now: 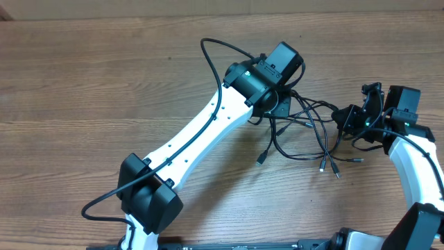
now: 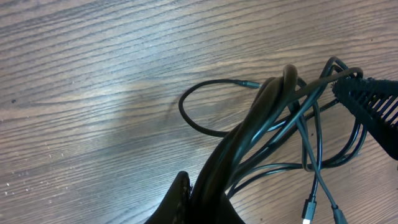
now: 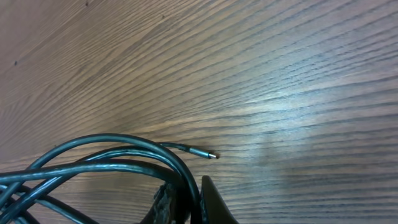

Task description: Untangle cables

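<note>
Left arm [image 1: 201,135] stretches from the near edge diagonally out to the cables [image 1: 309,128] on the table [image 1: 83,83], left gripper [image 2: 204,194] clenched on a gathered bundle. Right arm [image 1: 416,160] curls in from the right, right gripper [image 3: 186,200] pinching a few strands. From overhead the left wrist hides its fingers. In the left wrist view the bundle covers one finger.

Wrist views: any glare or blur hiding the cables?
Left wrist: cables nearest the lens are blurred, farther loops and a plug sharp; faint sheen on the table. Right wrist: broad glare band on the table, cables at the bottom soft, one plug tip clear.
</note>
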Action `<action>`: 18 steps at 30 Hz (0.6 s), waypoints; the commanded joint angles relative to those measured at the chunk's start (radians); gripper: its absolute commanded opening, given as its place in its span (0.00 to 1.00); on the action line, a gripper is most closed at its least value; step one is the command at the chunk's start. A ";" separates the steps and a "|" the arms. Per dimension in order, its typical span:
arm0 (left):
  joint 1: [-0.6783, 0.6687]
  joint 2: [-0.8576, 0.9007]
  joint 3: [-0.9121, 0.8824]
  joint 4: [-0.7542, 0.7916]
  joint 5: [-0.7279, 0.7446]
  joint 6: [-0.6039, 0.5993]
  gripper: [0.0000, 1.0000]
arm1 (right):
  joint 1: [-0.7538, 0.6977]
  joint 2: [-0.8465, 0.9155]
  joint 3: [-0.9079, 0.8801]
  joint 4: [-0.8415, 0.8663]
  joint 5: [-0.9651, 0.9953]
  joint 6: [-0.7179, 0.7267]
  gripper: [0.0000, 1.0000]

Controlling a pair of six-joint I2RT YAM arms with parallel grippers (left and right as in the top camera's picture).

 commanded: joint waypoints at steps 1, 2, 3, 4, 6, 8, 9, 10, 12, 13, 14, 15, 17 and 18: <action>0.054 -0.035 0.028 -0.045 -0.239 -0.056 0.04 | -0.051 0.009 0.014 0.011 0.366 0.027 0.04; 0.054 -0.035 0.028 -0.046 -0.239 -0.051 0.04 | -0.051 0.009 0.014 0.012 0.366 0.027 0.04; 0.054 -0.035 0.028 -0.047 -0.239 -0.045 0.04 | -0.051 0.009 0.014 0.013 0.366 0.027 0.04; 0.054 -0.035 0.028 -0.047 -0.238 -0.022 0.04 | -0.051 0.009 0.014 0.014 0.366 0.027 0.04; 0.054 -0.035 0.028 -0.046 -0.238 0.000 0.05 | -0.051 0.009 0.014 0.015 0.366 0.027 0.04; 0.054 -0.035 0.028 -0.047 -0.238 0.000 0.13 | -0.051 0.009 0.014 0.015 0.366 0.027 0.04; 0.054 -0.035 0.028 -0.047 -0.238 0.000 0.18 | -0.051 0.009 0.014 0.016 0.366 0.027 0.04; 0.054 -0.035 0.028 -0.046 -0.238 0.000 0.24 | -0.051 0.009 0.014 0.016 0.366 0.027 0.04; 0.054 -0.035 0.028 -0.046 -0.238 0.000 0.30 | -0.051 0.009 0.014 0.015 0.366 0.027 0.04; 0.054 -0.035 0.028 -0.046 -0.238 0.000 0.31 | -0.051 0.009 0.014 0.016 0.366 0.027 0.04; 0.054 -0.035 0.028 -0.046 -0.238 0.000 0.31 | -0.051 0.009 0.014 0.016 0.366 0.027 0.04; 0.054 -0.035 0.028 -0.046 -0.238 0.000 0.31 | -0.051 0.009 0.014 0.016 0.366 0.027 0.04; 0.054 -0.035 0.028 -0.046 -0.238 0.000 0.31 | -0.051 0.009 0.014 0.016 0.366 0.027 0.04; 0.054 -0.035 0.028 -0.046 -0.238 0.000 0.32 | -0.051 0.009 0.014 0.016 0.366 0.027 0.04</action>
